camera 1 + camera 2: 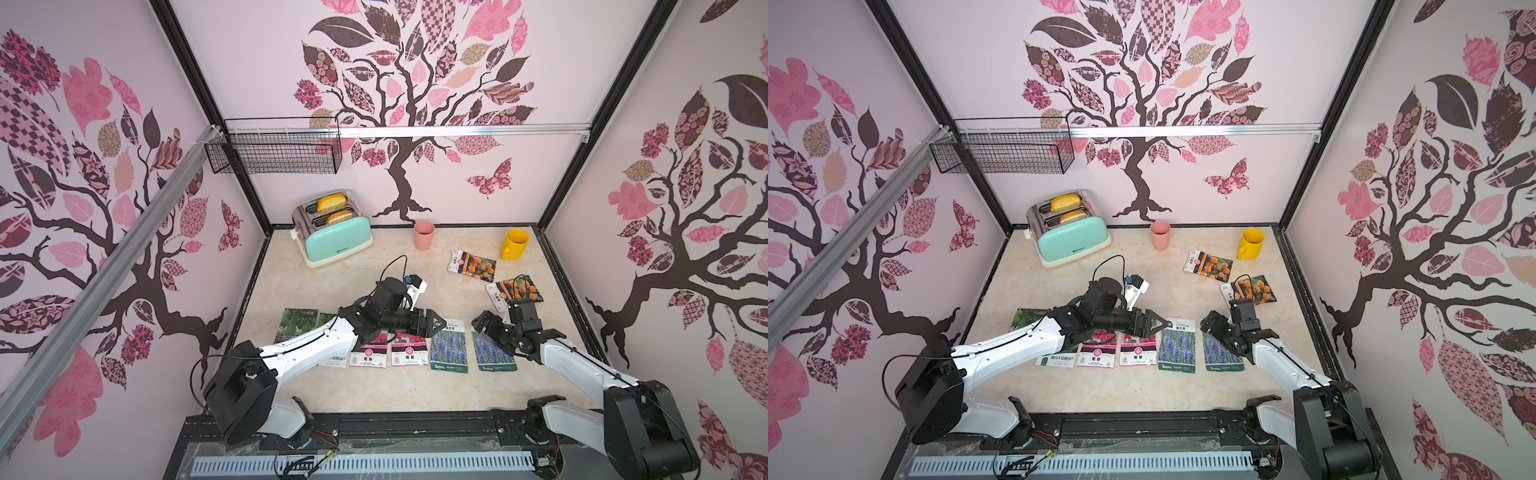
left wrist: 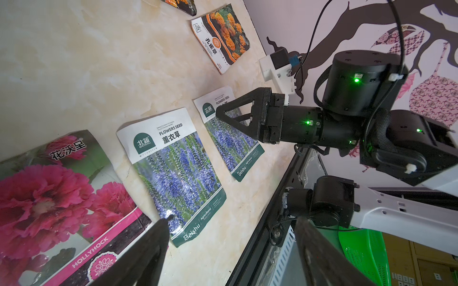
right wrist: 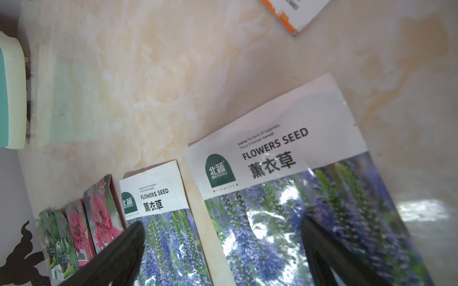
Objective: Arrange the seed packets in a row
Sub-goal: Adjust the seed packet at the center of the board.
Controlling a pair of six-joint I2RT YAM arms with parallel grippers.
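Six seed packets (image 1: pixel 449 351) lie side by side across the lower middle of both top views. Two gourd packets (image 1: pixel 297 323) sit at the left end, then two pink flower packets (image 1: pixel 409 355), then two lavender packets (image 1: pixel 496 358). The two marigold packets (image 1: pixel 473 267) are not in the row. They lie skewed, right of centre and farther back on the surface (image 1: pixel 332 286). The farther one is near a yellow mug (image 1: pixel 514 243), and the nearer marigold packet (image 1: pixel 519 291) is partly hidden behind the right arm's wrist.

The left hand (image 1: pixel 440 323) hovers where the pink flower packets meet the lavender ones, with its jaws spread and empty. The right hand (image 1: pixel 478 323) hangs over the last lavender packet, also wide open and holding nothing.

Several things could go wrong from here.
- **Slipping:** the packets are thin, glossy and flat on a smooth surface. Fingers closing on one would probably skate it along instead of lifting it.
- **Disturbing the row:** a low sweep by either hand could nudge the placed packets out of line or over each other.
- **Collision:** the two hands are near each other, so a careless swing risks a knock.
- **The mug:** reaching for the farther marigold packet could tip it.
- **Space:** room at the right end of the row looks tight for two more packets.

The second gourd packet is mostly covered by the left arm (image 1: pixel 316 345), so I cannot say whether it lies straight.
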